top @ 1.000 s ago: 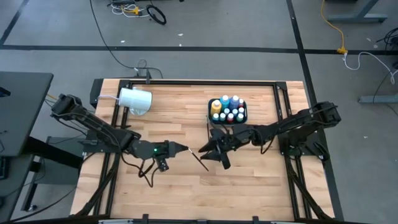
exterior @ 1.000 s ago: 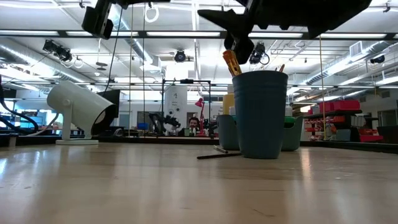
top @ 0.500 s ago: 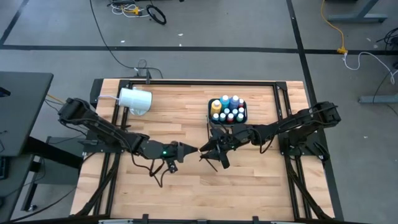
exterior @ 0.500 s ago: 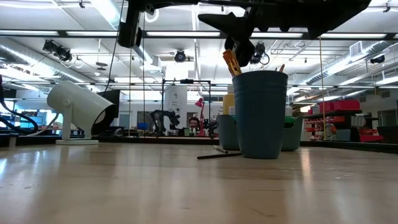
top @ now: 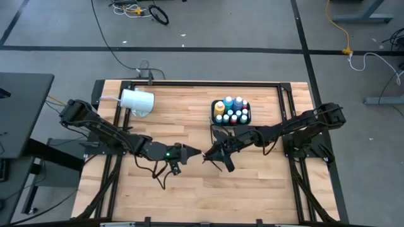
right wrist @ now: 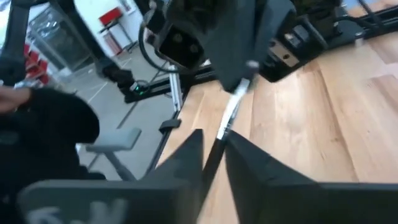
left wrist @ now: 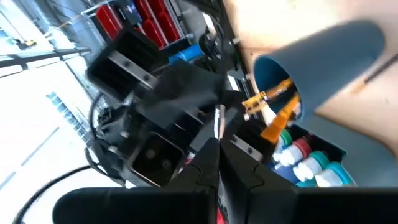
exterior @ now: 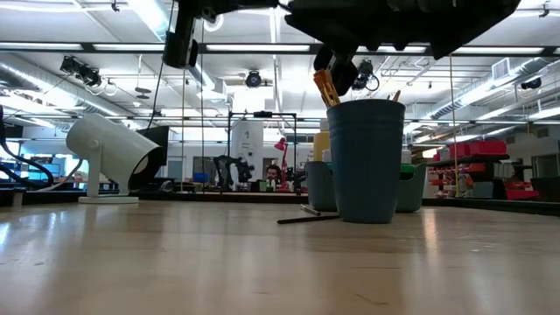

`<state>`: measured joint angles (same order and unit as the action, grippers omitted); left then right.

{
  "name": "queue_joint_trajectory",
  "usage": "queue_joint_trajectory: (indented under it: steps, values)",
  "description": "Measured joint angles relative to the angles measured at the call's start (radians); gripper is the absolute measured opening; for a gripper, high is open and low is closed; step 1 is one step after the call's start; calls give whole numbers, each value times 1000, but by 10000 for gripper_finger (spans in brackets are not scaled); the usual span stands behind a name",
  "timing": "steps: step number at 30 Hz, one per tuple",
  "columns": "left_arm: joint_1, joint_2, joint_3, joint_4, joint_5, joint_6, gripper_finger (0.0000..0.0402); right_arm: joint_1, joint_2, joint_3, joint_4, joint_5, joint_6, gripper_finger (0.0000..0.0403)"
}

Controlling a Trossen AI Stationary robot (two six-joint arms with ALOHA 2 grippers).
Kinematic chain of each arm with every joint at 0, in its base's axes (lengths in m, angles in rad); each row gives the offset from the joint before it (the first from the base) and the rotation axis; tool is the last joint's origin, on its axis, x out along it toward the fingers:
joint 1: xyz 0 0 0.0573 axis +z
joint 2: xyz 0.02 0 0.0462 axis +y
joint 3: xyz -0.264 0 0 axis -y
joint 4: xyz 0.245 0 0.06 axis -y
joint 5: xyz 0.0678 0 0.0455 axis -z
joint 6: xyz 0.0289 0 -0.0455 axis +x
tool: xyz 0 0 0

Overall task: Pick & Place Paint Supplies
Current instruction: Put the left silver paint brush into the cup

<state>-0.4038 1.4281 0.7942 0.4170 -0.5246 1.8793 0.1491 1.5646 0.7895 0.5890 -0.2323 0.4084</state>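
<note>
Dark brush [right wrist: 225, 127] in left gripper, right one closing on it; one on table [exterior: 308, 218].

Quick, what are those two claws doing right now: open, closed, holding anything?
Left gripper: shut on one end of a thin brush.
Right gripper: still closing around the same brush's other end, not holding it yet.

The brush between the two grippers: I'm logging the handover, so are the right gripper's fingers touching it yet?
Not yet. In the right wrist view the brush runs from the left gripper down between the right gripper fingers, which are still closing on it.
</note>
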Motion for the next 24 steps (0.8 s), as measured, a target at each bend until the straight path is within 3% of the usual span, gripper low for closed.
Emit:
queue_joint_trajectory:
  steps: [4, 9, 14, 20, 24]
  values:
    - [-2, -1, 3, 3, 31, -74, 9, -2, 0, 0, -4, -44, -53, 15]
    - [0, -2, 2, 10, 75, -167, 20, -11, 0, 0, -21, -43, -51, 25]
    - [0, -1, 1, 33, 35, -234, 32, -23, -5, 0, -9, -40, -62, 16]
    - [-2, -1, -1, 164, 11, -403, 44, -23, -74, 1, -69, -2, -183, 18]
    - [-3, -3, 2, 301, -46, -550, 58, -21, -129, 0, -166, 85, -193, 17]
